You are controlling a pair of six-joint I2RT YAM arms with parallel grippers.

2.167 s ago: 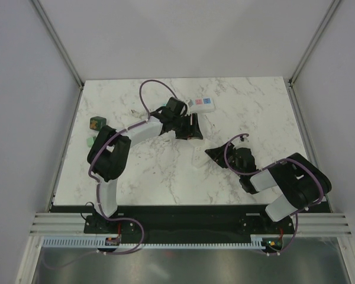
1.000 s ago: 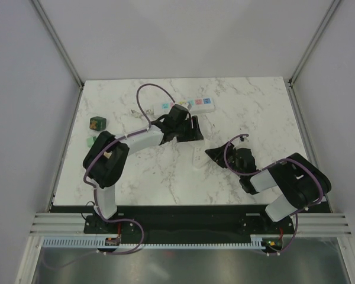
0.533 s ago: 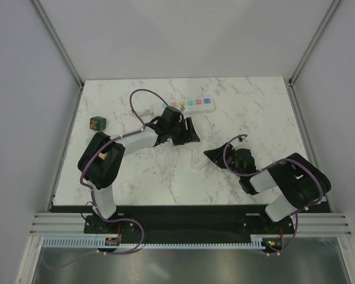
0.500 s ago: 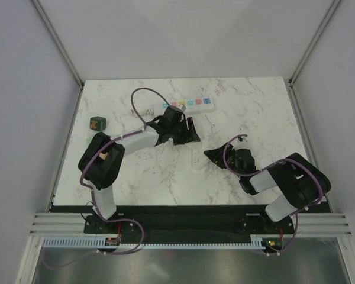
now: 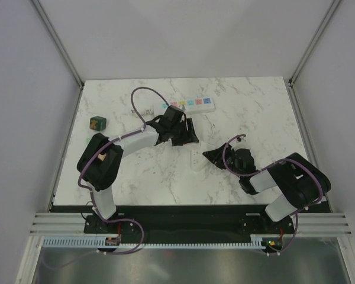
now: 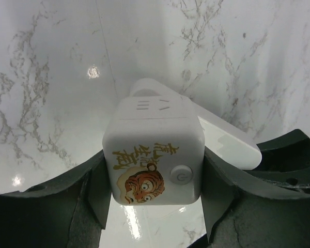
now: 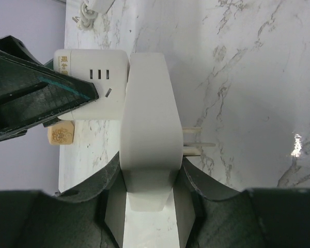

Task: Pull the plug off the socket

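A dark green cube with an orange mark stands alone at the table's far left, apart from both grippers. The socket (image 5: 190,105), a long white strip with pastel outlets, lies at the back behind my left gripper; nothing is plugged into it. My left gripper (image 5: 185,134) (image 6: 154,188) is shut on a white cube (image 6: 152,155) with a tiger picture. My right gripper (image 5: 212,155) (image 7: 150,204) is shut on the plug, a white block (image 7: 147,129) with outlets on top and bare prongs on one side. The cube (image 7: 90,64) sits against the block's other side.
The white block (image 5: 195,161) hangs mid-table between the two grippers. The strip's cord stub (image 5: 143,112) curls at its left end. The left arm's purple cable (image 5: 143,93) loops above the strip. Walls close the table's left, back and right.
My left arm has swung left and nearer, uncovering the strip's left half. The white cube and block have shifted slightly left with it. The right arm has barely moved.
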